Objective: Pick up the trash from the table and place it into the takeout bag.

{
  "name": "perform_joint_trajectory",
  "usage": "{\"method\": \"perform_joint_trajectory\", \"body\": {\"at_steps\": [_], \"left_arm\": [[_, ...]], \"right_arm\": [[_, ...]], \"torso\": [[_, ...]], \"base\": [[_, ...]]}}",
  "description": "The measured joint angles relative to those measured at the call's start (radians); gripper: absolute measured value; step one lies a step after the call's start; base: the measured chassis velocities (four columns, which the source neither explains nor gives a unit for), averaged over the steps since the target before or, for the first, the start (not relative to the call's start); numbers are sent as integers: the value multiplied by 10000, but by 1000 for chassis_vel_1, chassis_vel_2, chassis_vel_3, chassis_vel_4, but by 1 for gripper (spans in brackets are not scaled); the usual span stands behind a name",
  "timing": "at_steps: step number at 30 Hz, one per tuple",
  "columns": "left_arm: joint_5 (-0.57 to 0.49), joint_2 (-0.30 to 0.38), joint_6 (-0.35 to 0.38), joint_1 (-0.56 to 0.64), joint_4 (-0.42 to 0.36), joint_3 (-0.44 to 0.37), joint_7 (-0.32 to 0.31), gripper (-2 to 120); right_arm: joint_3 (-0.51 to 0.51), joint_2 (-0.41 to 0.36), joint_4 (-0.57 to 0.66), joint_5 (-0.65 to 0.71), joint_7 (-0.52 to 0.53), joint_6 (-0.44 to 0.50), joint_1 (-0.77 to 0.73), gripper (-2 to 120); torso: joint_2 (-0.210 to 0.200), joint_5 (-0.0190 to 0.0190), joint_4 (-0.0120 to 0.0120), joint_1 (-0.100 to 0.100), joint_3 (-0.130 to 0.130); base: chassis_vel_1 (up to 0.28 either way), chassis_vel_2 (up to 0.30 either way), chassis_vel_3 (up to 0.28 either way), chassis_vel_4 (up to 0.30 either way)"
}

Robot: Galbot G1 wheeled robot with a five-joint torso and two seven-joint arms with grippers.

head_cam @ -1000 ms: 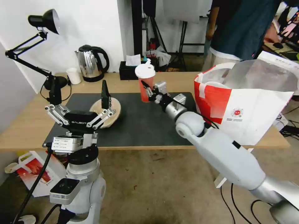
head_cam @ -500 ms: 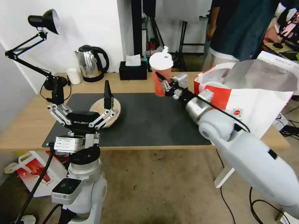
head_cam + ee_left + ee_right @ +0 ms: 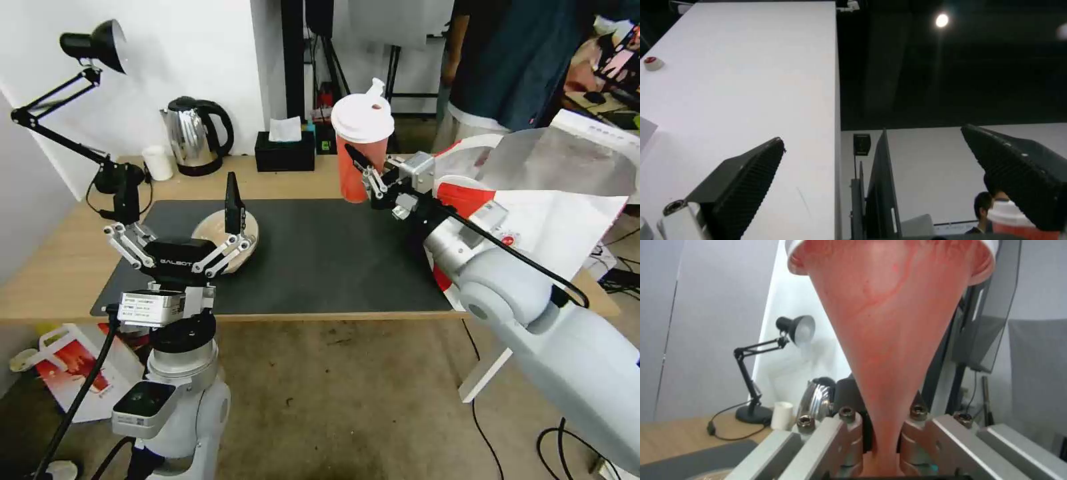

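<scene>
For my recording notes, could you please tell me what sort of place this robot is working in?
Probably an indoor lab or studio staged as an office desk: a light-wood table carrying a desk lamp, an electric kettle and a takeout bag, with tripod stands behind it and loose cables on the floor.

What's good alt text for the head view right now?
The right gripper holds the tall red cup in the air above the table, beside the open takeout bag. The left gripper hovers open, fingers up, in front of the beige bowl on the black mat.
</scene>
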Motion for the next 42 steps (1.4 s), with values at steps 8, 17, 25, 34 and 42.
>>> {"method": "perform_joint_trajectory", "body": {"at_steps": [8,17,25,34,42], "left_arm": [[9,0,4,49,-77,-6,3,100],[37,0,11,39,-75,138,12,100],[40,3,17,55,-94,148,16,100],[40,4,20,77,-123,259,20,100],[40,6,21,83,-137,315,23,100]], "right_arm": [[749,-285,1096,8,36,37,-676,4],[2082,-688,1383,91,168,20,-977,4],[2980,-816,1211,231,197,12,-1003,4],[4451,-876,786,26,117,30,-1634,4],[5164,-898,569,-131,76,46,-2075,4]], "torso": [[0,0,1,0,1],[0,1,0,0,1],[0,0,1,0,1],[0,0,0,0,1],[0,-1,0,0,0]], "base": [[0,0,0,0],[0,0,0,0],[0,0,0,0],[0,0,0,0],[0,0,0,0]]}}
